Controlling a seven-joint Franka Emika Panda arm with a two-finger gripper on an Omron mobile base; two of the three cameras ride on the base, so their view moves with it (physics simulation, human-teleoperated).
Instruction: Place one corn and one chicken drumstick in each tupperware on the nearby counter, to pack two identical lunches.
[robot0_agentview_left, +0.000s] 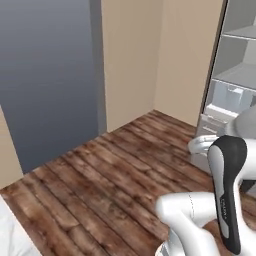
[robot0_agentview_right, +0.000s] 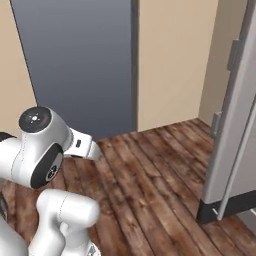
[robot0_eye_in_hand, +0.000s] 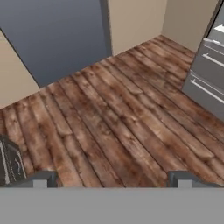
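The gripper (robot0_eye_in_hand: 112, 179) is wide open and empty above the wooden floor (robot0_eye_in_hand: 113, 118); I see no corn or drumstick between or near its fingers, so grasping advice must wait.

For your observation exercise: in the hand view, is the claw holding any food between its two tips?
No, the claw stands wide open, and between its tips there is only bare wooden floor.

My gripper (robot0_eye_in_hand: 112, 178) shows two dark fingertips (robot0_eye_in_hand: 43, 178) set wide apart at six o'clock, holding nothing. Beyond them stretches a brown wooden plank floor (robot0_eye_in_hand: 118, 113). A blue-grey wall panel (robot0_eye_in_hand: 57, 30) stands at eleven o'clock, beige walls (robot0_eye_in_hand: 131, 19) at twelve, grey drawer fronts (robot0_eye_in_hand: 208, 83) at two.
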